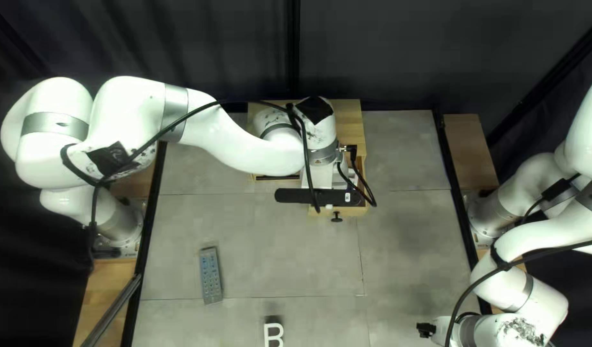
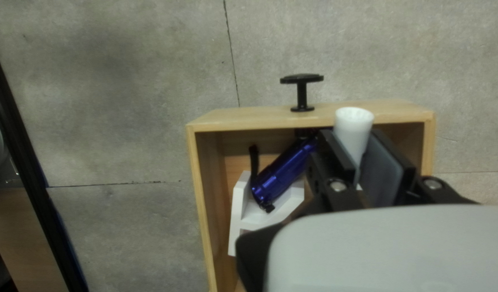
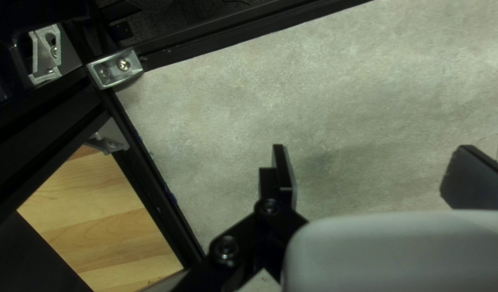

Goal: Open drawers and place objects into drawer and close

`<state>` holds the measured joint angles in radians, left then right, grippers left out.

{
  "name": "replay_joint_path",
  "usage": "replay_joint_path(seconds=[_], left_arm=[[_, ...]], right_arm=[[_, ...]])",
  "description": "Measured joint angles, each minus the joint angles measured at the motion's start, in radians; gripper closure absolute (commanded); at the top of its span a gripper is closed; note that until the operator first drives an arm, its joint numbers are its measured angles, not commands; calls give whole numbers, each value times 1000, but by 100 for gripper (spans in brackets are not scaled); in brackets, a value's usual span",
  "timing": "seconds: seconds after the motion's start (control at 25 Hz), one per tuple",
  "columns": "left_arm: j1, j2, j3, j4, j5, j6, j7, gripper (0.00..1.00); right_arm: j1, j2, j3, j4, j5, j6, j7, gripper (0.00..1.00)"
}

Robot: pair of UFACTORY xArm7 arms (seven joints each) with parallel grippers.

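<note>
Two black fingers of our left gripper point(image 1: 323, 177) stand a little apart, clamped on a white cylinder point(image 2: 354, 130) from both sides. That pincer point(image 2: 361, 162) is over the open drawer point(image 2: 192, 162), close to the front wall with the black knob point(image 2: 302, 92). The cylinder overlaps the front wall in our left wrist view; we cannot tell whether it touches the wood.

Inside the drawer, a blue flashlight point(image 2: 281, 173) lies at a slant across a white piece point(image 2: 254, 216), with a black strap point(image 2: 253, 161) beside it. Our gripper hides part of both. The wooden cabinet point(image 1: 351, 122) stands at the table's far edge, partly behind our left arm.

Our right gripper point(image 1: 426, 329) is spread wide, with bare table between its fingers, near the table's right edge. It grasps nothing.

Out on the table point(image 1: 296, 250), well apart from the drawer, a grey remote point(image 1: 210, 275) lies at the left of the top left view. A white letter B point(image 1: 273, 335) is near the bottom edge of that view.
</note>
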<state>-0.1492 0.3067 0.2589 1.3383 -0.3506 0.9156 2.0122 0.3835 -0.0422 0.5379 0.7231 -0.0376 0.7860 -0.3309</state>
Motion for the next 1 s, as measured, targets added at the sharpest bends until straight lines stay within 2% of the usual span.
replay_joint_path(seconds=[0.72,0.76,0.8,0.84,0.88,1.0], left_arm=[[28,22,2,11,-28,-1,37,99],[29,25,3,16,-27,3,39,91],[31,28,3,22,-27,7,41,88],[33,30,4,27,-26,11,43,37],[35,32,5,32,-25,14,45,24],[39,38,7,43,-23,24,48,26]], right_arm=[[0,0,0,0,0,0,0,0],[0,0,0,0,0,0,0,0],[0,0,0,0,0,0,0,0],[0,0,0,0,0,0,0,0],[0,0,0,0,0,0,0,0],[0,0,0,0,0,0,0,0]])
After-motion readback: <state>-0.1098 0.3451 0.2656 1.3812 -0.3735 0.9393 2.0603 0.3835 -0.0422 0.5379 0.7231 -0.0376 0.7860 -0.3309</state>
